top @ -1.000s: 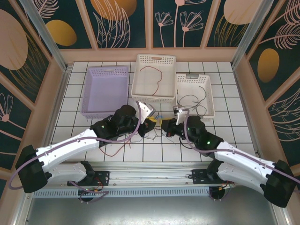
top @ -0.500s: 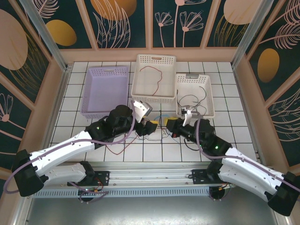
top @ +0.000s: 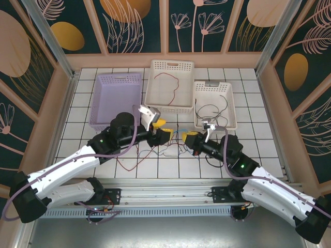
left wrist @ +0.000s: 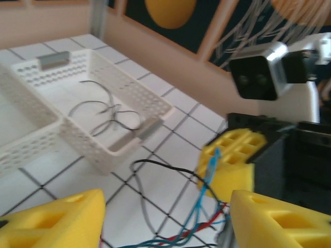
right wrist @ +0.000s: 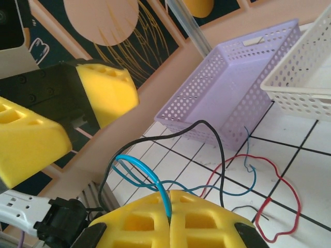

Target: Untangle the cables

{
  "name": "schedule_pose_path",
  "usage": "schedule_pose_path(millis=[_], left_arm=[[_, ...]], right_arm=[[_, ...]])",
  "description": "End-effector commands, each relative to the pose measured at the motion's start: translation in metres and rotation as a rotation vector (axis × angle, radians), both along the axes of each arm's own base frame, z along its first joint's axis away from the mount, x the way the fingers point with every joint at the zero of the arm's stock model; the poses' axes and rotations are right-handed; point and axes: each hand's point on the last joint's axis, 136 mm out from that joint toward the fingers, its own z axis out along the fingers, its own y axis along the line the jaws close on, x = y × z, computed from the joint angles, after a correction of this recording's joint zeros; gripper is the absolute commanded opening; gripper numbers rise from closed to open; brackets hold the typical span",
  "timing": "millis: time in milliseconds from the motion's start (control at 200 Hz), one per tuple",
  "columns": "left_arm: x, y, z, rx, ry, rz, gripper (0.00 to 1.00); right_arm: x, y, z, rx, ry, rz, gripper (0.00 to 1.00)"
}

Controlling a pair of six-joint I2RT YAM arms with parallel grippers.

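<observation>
A tangle of thin blue, black and red cables (top: 173, 143) lies on the tiles between my two grippers. My right gripper (top: 192, 137) is shut, with a blue cable (right wrist: 151, 182) pinched between its yellow pads (right wrist: 207, 227). A black cable (right wrist: 206, 125) arches over those pads. My left gripper (top: 161, 129) stands open just left of the tangle, nothing between its fingers (left wrist: 51, 222). In the left wrist view the blue cable (left wrist: 213, 168) runs down from the right gripper's pad (left wrist: 232, 163). A red cable (top: 126, 161) trails to the near left.
Three baskets stand at the back. A lilac basket (top: 116, 98) is on the left. The white middle basket (top: 170, 70) holds a red cable (top: 173, 85). The white right basket (top: 227, 103) holds dark cables (top: 212, 111). Wooden walls ring the tiled table.
My left gripper has opened and risen. My right gripper, still shut on the blue cable, has risen a little.
</observation>
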Motion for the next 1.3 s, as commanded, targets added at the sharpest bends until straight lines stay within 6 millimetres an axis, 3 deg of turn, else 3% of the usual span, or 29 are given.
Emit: schedule_pose_path(millis=[0,235,580,781,886,981,1101,1241,1296], left_arm=[[-0.021,-0.017,0.003,-0.061,0.068,-0.154,0.6],[-0.037,-0.023,-0.009,-0.031,0.105,-0.267,0.45],[-0.036,-0.022,-0.011,-0.011,0.094,-0.263,0.29],[-0.033,-0.021,-0.014,0.005,0.087,-0.243,0.34],[-0.03,-0.02,-0.016,0.015,0.082,-0.228,0.5],[-0.029,-0.018,-0.014,0.015,0.073,-0.217,0.55],[-0.029,-0.017,-0.013,0.015,0.065,-0.209,0.52],[-0.026,-0.016,-0.015,0.029,0.06,-0.198,0.38],[-0.025,-0.015,-0.014,0.029,0.055,-0.187,0.37]], right_arm=[[-0.004,0.0,0.015,0.055,-0.043,0.024,0.0],[-0.003,-0.002,0.014,0.052,-0.035,0.01,0.0],[-0.004,-0.002,0.011,0.054,-0.028,0.016,0.0],[-0.005,-0.001,0.007,0.056,-0.018,0.024,0.0],[-0.005,0.0,0.008,0.056,-0.018,0.027,0.0],[-0.006,0.0,0.008,0.056,-0.017,0.032,0.0],[-0.006,0.0,0.008,0.055,-0.014,0.032,0.0],[-0.006,0.0,0.008,0.056,-0.015,0.034,0.0],[-0.007,0.001,0.009,0.057,-0.016,0.036,0.0]])
